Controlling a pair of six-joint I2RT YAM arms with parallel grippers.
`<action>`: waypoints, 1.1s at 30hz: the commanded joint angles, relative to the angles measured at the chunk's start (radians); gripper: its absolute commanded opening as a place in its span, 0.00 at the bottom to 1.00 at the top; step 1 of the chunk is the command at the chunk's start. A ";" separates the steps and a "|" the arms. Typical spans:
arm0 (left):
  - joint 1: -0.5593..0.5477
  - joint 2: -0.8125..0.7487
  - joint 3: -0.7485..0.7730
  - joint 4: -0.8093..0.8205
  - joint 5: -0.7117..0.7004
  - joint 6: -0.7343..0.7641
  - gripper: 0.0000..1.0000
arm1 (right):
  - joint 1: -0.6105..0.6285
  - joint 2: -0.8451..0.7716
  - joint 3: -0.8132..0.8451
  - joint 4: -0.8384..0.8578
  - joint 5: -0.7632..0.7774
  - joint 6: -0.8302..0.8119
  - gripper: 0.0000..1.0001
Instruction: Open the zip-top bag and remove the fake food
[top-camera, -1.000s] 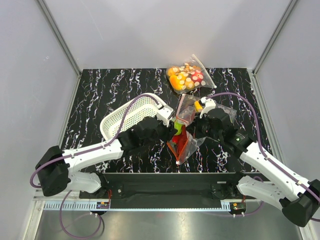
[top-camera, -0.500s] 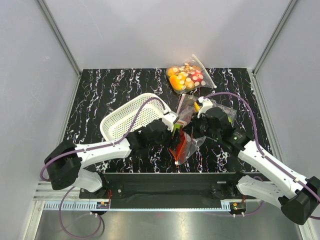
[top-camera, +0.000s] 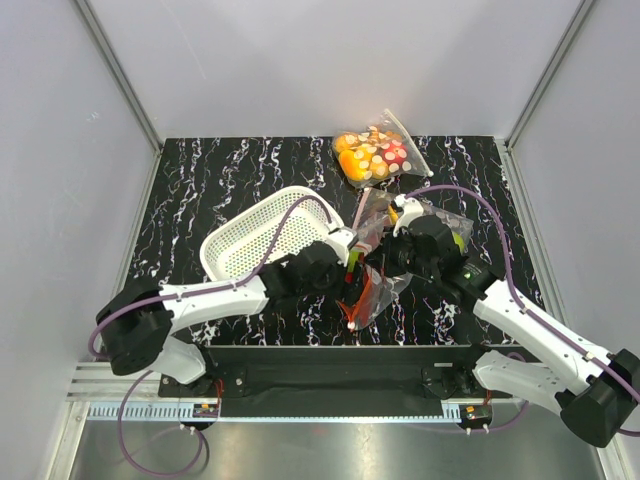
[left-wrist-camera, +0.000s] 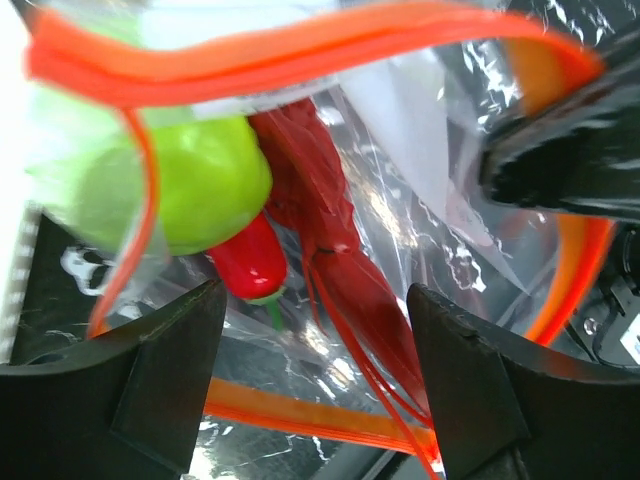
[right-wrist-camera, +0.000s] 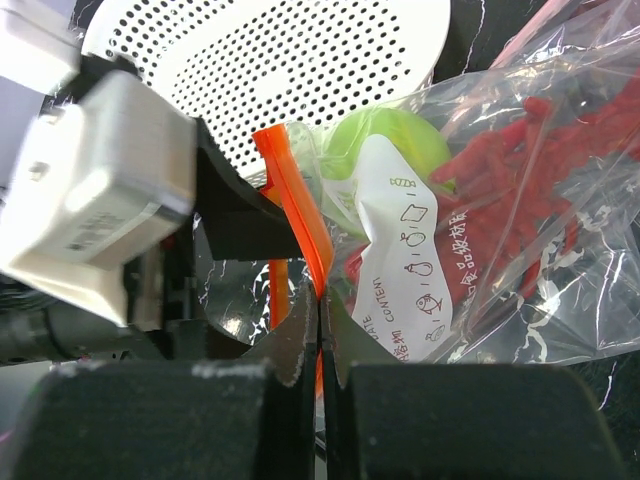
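Right gripper (right-wrist-camera: 318, 345) clenched on the orange zip strip (right-wrist-camera: 296, 215) of the zip-top bag (right-wrist-camera: 530, 240); fingers pressed together at lower centre of the right wrist view, strip pinched between them. Left gripper (left-wrist-camera: 315, 395) released; its two dark fingers (left-wrist-camera: 150, 380) stand wide apart at the bottom corners of the left wrist view, nothing clamped between them; they face the bag, with the strip arcing across the top of that frame and another run of it low down. Through the clear plastic: green apple (left-wrist-camera: 190, 185) upper left; small red chili pepper (left-wrist-camera: 250, 262) just under it, touching; red lobster (left-wrist-camera: 335, 250) running down the centre. In the top view the bag sits right of centre, between the two grippers, over the black marbled table (top-camera: 220, 180); white perforated basket (top-camera: 260, 235) just to its left; polka-dotted bag (top-camera: 378, 155) of fruit at upper centre, close by.
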 joint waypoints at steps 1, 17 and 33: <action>-0.003 0.032 0.043 0.013 0.076 -0.044 0.79 | 0.005 -0.023 0.001 0.045 0.016 0.003 0.00; 0.027 0.052 0.003 0.068 0.159 -0.099 0.00 | 0.006 -0.035 0.012 0.007 0.065 -0.019 0.23; 0.219 -0.129 -0.126 0.078 0.214 -0.088 0.00 | 0.005 -0.066 -0.077 -0.179 0.351 0.084 0.86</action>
